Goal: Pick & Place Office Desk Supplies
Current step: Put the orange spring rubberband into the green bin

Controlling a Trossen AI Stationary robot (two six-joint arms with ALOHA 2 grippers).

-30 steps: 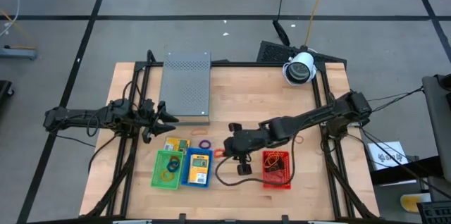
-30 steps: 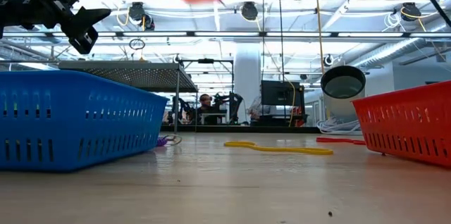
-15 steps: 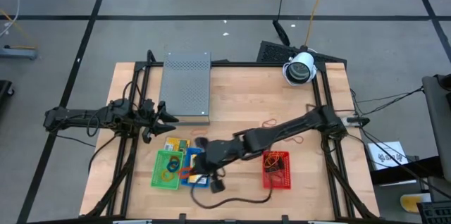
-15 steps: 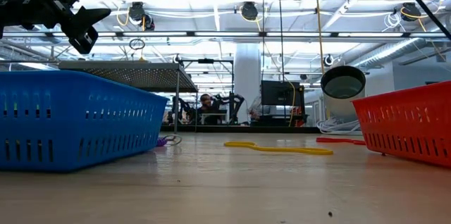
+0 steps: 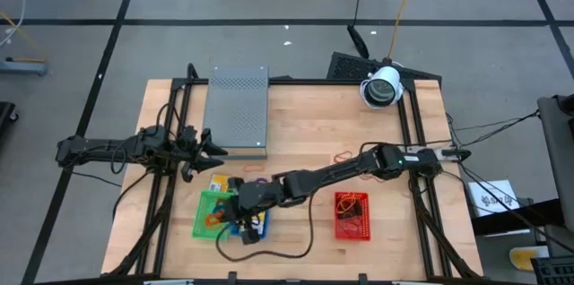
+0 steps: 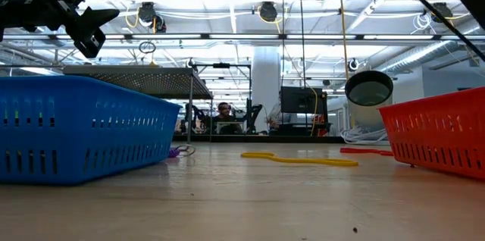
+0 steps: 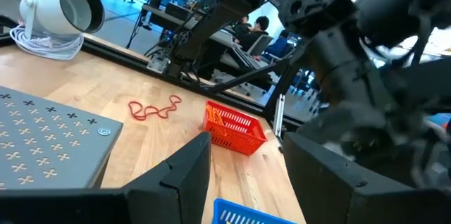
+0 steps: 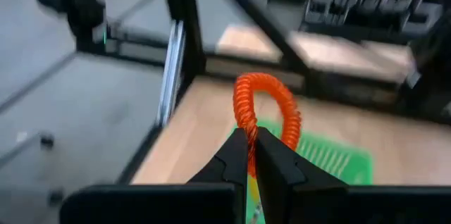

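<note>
My right gripper is shut on an orange coiled loop and hangs over the green basket, reaching in from the table's right. Beside the green basket stand a blue basket, partly under my arm, and a red basket. A yellow packet lies on the table just behind the green basket. My left gripper waits open at the table's left, near the grey perforated box; its fingers have nothing between them. My right gripper pinches the orange loop at one spot of its coil between the two fingertips. The fingers come from the table's right, slanting a little downward. The rest of the loop arches free beyond the fingertips, clear of the green basket below.
Loose bands lie on the wood: a red one, an orange one, a yellow one. A white camera head stands at the far right corner. Black frame rails run along both table sides. People sit in the room behind.
My right gripper, still shut on the orange loop, has travelled toward the table's left edge, from the gap between the red and blue baskets across the blue one to over the green basket, keeping about the same height and tipping down. The loop has left the low view.
</note>
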